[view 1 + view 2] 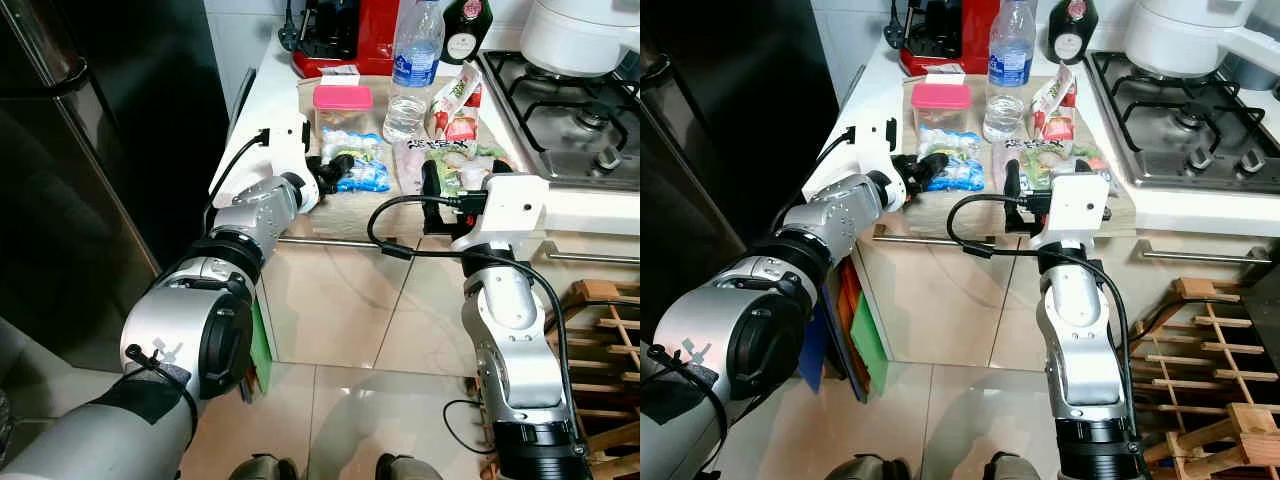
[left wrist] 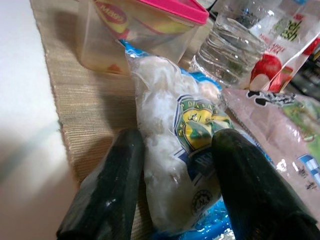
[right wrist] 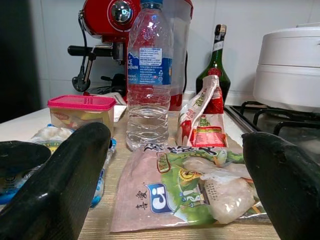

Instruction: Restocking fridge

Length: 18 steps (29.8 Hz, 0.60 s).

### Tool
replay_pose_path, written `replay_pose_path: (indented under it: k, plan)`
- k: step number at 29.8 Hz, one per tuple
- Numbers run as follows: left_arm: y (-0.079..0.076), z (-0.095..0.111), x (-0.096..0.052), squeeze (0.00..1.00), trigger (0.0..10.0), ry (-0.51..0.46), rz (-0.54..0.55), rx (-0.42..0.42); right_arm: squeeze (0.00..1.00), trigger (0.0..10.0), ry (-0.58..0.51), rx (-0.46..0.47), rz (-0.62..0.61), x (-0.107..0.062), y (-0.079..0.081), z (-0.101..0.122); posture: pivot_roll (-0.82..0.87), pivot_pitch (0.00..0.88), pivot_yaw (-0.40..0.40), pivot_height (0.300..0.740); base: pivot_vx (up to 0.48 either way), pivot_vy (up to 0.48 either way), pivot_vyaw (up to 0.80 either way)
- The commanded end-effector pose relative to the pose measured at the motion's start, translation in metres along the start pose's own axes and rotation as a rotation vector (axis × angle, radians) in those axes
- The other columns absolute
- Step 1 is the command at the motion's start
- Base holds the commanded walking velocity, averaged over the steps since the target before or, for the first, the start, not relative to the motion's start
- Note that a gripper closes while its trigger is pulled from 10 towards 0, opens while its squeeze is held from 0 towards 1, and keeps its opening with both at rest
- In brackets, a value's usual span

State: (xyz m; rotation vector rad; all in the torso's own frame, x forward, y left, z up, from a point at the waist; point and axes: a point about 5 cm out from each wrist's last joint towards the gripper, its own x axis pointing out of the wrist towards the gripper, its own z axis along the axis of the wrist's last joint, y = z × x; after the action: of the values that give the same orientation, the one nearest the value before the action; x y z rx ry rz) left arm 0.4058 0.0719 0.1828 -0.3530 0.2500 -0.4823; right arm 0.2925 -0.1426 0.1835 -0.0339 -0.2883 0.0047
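A blue bag of white frozen balls (image 1: 362,168) lies on a beige mat (image 1: 335,215) on the counter. My left gripper (image 1: 338,172) reaches over the counter edge and is shut on its near end; in the left wrist view both fingers (image 2: 112,185) press against the bag (image 2: 170,100). Beside it lies a pink-and-green frozen food bag (image 1: 455,158). My right gripper (image 3: 177,137) stands open at the counter's front edge, just short of that bag (image 3: 190,190). Behind stand a water bottle (image 1: 412,70), a pink-lidded container (image 1: 342,105) and a red-and-white pouch (image 1: 455,105).
The black fridge (image 1: 90,150) stands to the left, door shut. A red coffee machine (image 1: 345,35) and a dark bottle (image 1: 465,30) line the back wall. A gas stove (image 1: 570,110) with a white pot (image 1: 580,35) is at right. A wooden rack (image 1: 610,330) sits on the floor.
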Motion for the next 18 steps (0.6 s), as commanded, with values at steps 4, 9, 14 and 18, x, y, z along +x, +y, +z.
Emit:
replay_pose_path:
  k: [4, 9, 14, 18]
  plan:
    - [0.0, -0.008, -0.001, 0.0, 0.0, 0.017, -0.027, -0.081, 0.0, 10.0, -0.008, -0.002, 0.002, 0.003, 0.001, 0.001, -0.16, 0.052, 0.073, 0.74, 0.0, 0.0, 0.0]
    - [-0.002, -0.007, 0.0, 0.0, 0.0, 0.003, -0.054, -0.131, 0.0, 10.0, -0.004, 0.001, 0.003, 0.003, 0.001, 0.0, -0.15, 0.053, 0.069, 0.74, 0.0, 0.0, 0.0]
    - [-0.004, -0.001, 0.0, 0.0, 0.0, -0.037, -0.079, -0.179, 0.0, 10.0, 0.0, 0.003, 0.007, 0.004, 0.001, -0.001, -0.15, 0.054, 0.067, 0.74, 0.0, 0.0, 0.0]
    - [-0.004, 0.007, 0.0, 0.0, 0.0, -0.075, -0.1, -0.204, 0.0, 10.0, 0.001, 0.002, 0.007, 0.003, 0.001, -0.001, -0.16, 0.051, 0.067, 0.74, 0.0, 0.0, 0.0]
